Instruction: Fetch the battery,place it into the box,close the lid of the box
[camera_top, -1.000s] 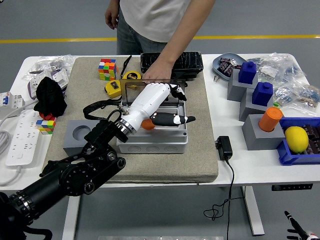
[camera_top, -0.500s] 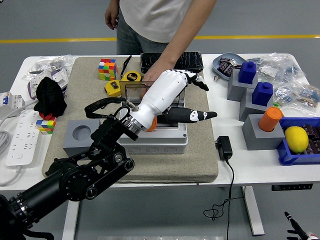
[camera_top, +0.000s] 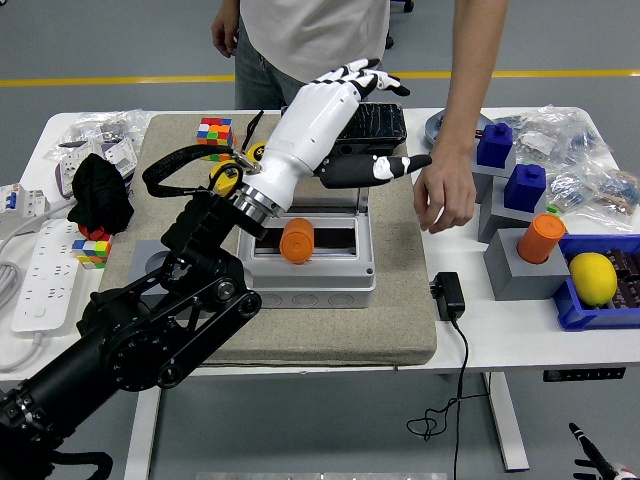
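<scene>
Right hand (camera_top: 598, 462): only fingertips peeking in at the bottom right corner of the view, below the table; open or closed not to be told.
Table (camera_top: 470, 335): white, near edge bare but for a black adapter (camera_top: 449, 296) and its cord hanging over the front.
Mat (camera_top: 330, 335): tan pad covering the table's middle, carrying the box.
Box (camera_top: 320, 285): grey, sitting near the mat's front centre; lid apparently raised at the back, mostly hidden behind the arm, so hinge state hard to judge.
Battery (camera_top: 297, 240): orange cylinder lying inside the box, toward its left half, not gripped by anything.
Left hand (camera_top: 340, 120): white, lifted above the box's far side, fingers spread wide, thumb pointing right, holding nothing.
Person's hand (camera_top: 445, 198): hanging loose past the mat's right edge, clear of the box.
Far edge: puzzle cube (camera_top: 214, 138), yellow tape measure (camera_top: 226, 176), black case (camera_top: 385, 122) behind the left hand.
Right side of the table: grey stands with blue blocks (camera_top: 527, 187), an orange cylinder (camera_top: 541, 237), a lemon (camera_top: 592, 277) in a blue tray.
Step judged: battery placed; lid closing left.
Handling judged: battery likely light, rigid, smooth and prone to roll, best pinched across its round side if reseating is needed. Lid likely stiff plastic, light; best pushed at its free top edge, forward and down, with flat fingers.
</scene>
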